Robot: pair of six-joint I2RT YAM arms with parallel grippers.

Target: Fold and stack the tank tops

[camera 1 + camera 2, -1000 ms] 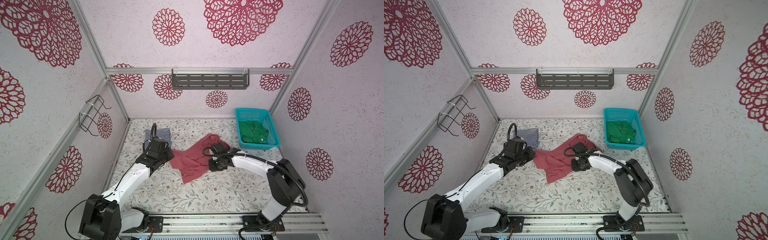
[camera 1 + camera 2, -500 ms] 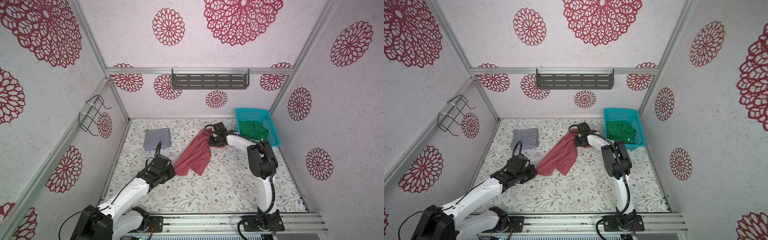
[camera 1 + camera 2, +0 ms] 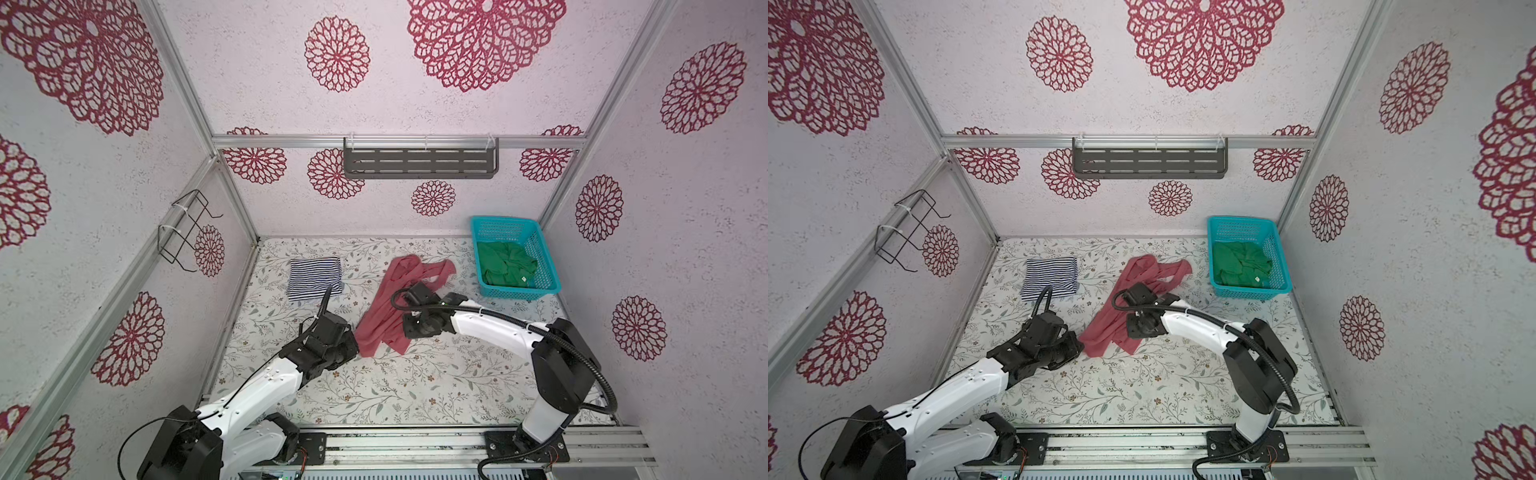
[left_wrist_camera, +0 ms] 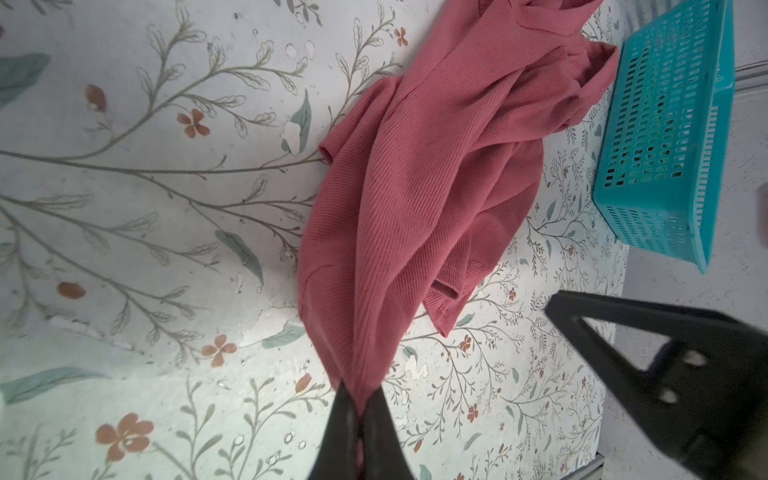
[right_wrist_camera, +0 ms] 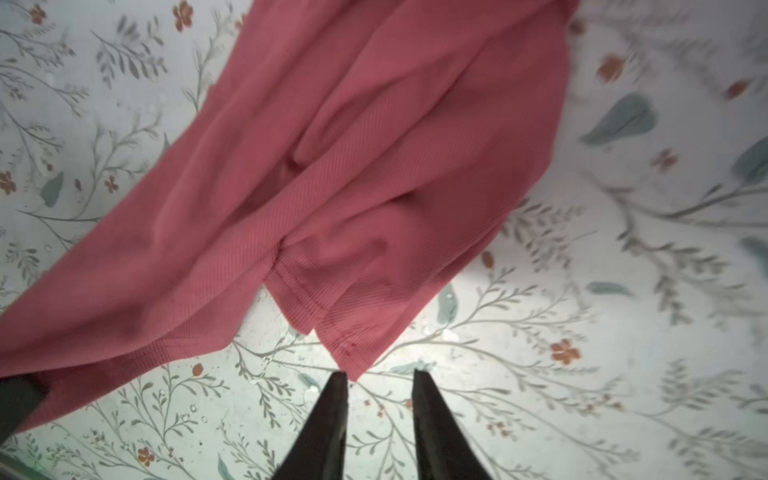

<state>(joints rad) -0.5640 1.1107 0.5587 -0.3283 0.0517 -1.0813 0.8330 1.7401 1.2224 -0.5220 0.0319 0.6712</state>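
Left wrist view shows the left fingers (image 4: 344, 419) clamped on the near corner of the red-pink tank top (image 4: 419, 187), which lies bunched lengthwise on the surface (image 3: 415, 386). The right fingers (image 5: 328, 419) stand apart, empty, just short of its hem. Farther back, the striped tank top (image 3: 315, 277) lies folded at left; the green tank top (image 3: 505, 270) sits crumpled in the teal basket (image 3: 545, 262).

So in the last second the left gripper (image 4: 360, 392) backed off from beside the striped top (image 3: 315, 277) toward the front, dragging a corner of the red-pink top (image 3: 379, 320) with it. The right gripper (image 5: 379, 386) ran the other end out toward the basket (image 3: 549, 266), dropped it, and is back over the hem, jaws apart.
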